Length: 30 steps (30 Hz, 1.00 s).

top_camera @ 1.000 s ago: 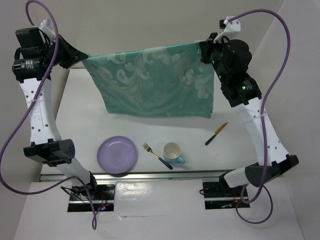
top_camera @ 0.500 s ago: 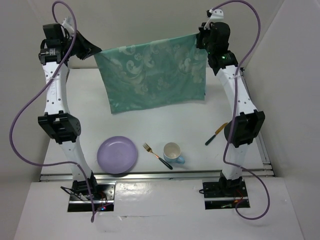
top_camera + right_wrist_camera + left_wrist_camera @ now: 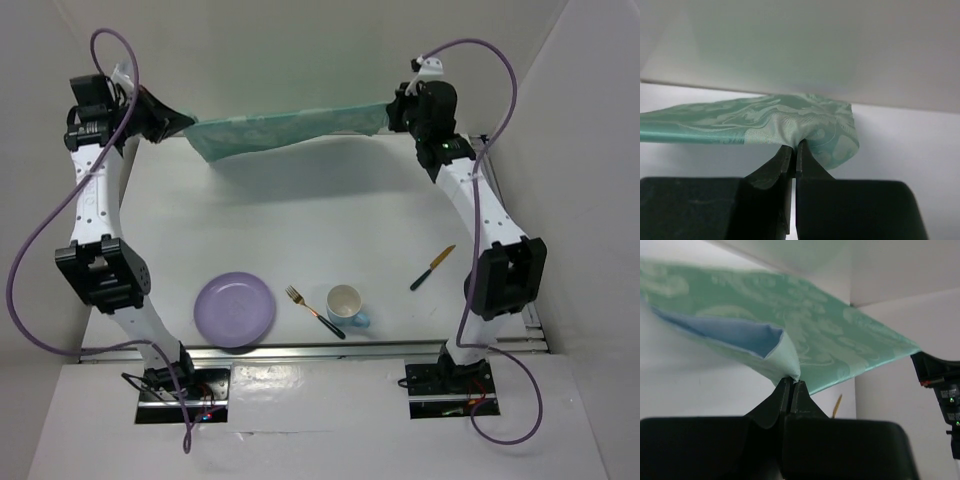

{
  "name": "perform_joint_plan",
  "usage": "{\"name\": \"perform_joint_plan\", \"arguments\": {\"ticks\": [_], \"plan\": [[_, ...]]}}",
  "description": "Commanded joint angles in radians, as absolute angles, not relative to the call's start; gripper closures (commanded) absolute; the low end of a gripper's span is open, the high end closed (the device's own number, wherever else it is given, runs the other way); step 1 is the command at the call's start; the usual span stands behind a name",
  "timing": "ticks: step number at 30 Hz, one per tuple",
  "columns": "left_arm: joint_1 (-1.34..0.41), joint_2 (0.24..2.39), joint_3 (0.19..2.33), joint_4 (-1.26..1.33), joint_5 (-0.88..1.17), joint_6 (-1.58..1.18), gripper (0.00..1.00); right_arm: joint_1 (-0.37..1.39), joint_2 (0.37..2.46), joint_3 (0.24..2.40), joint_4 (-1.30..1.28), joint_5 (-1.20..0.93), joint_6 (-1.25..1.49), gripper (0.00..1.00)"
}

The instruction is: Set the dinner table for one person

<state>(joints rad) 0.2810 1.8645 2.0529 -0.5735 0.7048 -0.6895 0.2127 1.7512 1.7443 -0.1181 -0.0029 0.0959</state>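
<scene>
Top view, 10 o'clock: left fingers [image 3: 786, 390] pinched tight on one corner of the teal patterned cloth [image 3: 290, 128]. The wrist view shows that corner folded, its pale blue underside exposed. The cloth is stretched taut and nearly flat from 10 to 1 o'clock, above the far end of the large white rectangular surface [image 3: 300, 220], with a shadow beneath it. The surface fills the middle of the view, with a metal rail along its near edge at 6 o'clock.

7 o'clock: round lilac plate [image 3: 234, 309], lying flat. Just right of it is a gold-tined fork [image 3: 313, 310] with a dark handle, tines toward 11 o'clock. At the handle end stands a white cup [image 3: 346, 304], blue outside, upright; cannot tell if they touch.

1 o'clock: right fingers [image 3: 790, 155] clamped on the cloth's opposite corner, fabric bunched at the tips.

4 o'clock: small knife [image 3: 432, 267] with an orange blade and dark handle, well apart from the cup.
</scene>
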Motion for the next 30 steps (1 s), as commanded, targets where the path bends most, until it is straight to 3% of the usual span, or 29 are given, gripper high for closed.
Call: {"name": "perform_joint_plan", "arguments": {"ticks": [1,2,3,4,5,6,7,8,10,12,15,17,18,21,22,24,25,26,27,30], "plan": [[0.313,1.692,1.773,-0.502,0.676,-0.629,1.0,0.183,1.611,1.59,-0.026,0.055,0.155,1.0],[0.313,1.616,1.629,-0.491,0.676,-0.608,1.0,0.183,1.526,1.413,-0.026,0.064,0.182,1.0],[0.313,1.579,1.628,-0.477,0.663,-0.607,1.0,0.183,1.525,1.411,-0.026,0.064,0.198,1.0],[0.302,1.547,1.486,-0.466,0.654,-0.592,0.98,0.183,1.497,1.354,-0.017,0.048,0.212,1.0],[0.302,1.514,1.421,-0.466,0.644,-0.575,0.85,0.198,1.441,1.241,-0.017,0.011,0.212,1.0],[0.29,1.481,1.37,-0.466,0.623,-0.563,0.67,0.198,1.418,1.189,-0.017,0.0,0.221,0.89],[0.29,1.48,1.302,-0.518,0.583,-0.554,0.36,0.215,1.379,1.102,-0.049,0.0,0.23,0.73],[0.29,1.471,1.278,-0.535,0.571,-0.545,0.25,0.233,1.364,1.063,-0.066,-0.026,0.23,0.52],[0.29,1.482,1.266,-0.566,0.514,-0.534,0.11,0.256,1.336,1.007,-0.116,-0.017,0.242,0.21],[0.29,1.494,1.311,-0.622,0.453,-0.534,0.03,0.278,1.287,0.953,-0.192,0.024,0.252,0.11],[0.262,1.503,1.393,-0.66,0.362,-0.522,0.03,0.287,1.211,0.943,-0.233,0.057,0.264,0.06],[0.235,1.515,1.431,-0.67,0.318,-0.522,0.11,0.287,1.2,0.971,-0.244,0.072,0.264,0.06],[0.203,1.534,1.443,-0.67,0.318,-0.522,0.39,0.287,1.213,1.02,-0.261,0.072,0.264,0.09],[0.117,1.597,1.486,-0.661,0.291,-0.511,0.82,0.276,1.342,1.158,-0.305,0.026,0.264,0.15],[0.098,1.659,1.499,-0.681,0.278,-0.52,1.0,0.276,1.389,1.199,-0.322,0.008,0.264,0.24],[0.051,1.727,1.529,-0.693,0.278,-0.52,1.0,0.276,1.562,1.346,-0.406,-0.033,0.264,0.4],[0.037,1.759,1.543,-0.693,0.264,-0.534,1.0,0.276,1.622,1.395,-0.438,-0.05,0.264,0.54],[0.023,1.814,1.543,-0.693,0.264,-0.534,1.0,0.276,1.682,1.441,-0.471,-0.066,0.264,0.85],[0.0,1.841,1.543,-0.671,0.24,-0.555,1.0,0.267,1.798,1.525,-0.524,-0.104,0.264,0.97],[-0.034,1.923,1.517,-0.618,0.218,-0.58,1.0,0.249,1.949,1.588,-0.543,-0.158,0.291,1.0]]}}
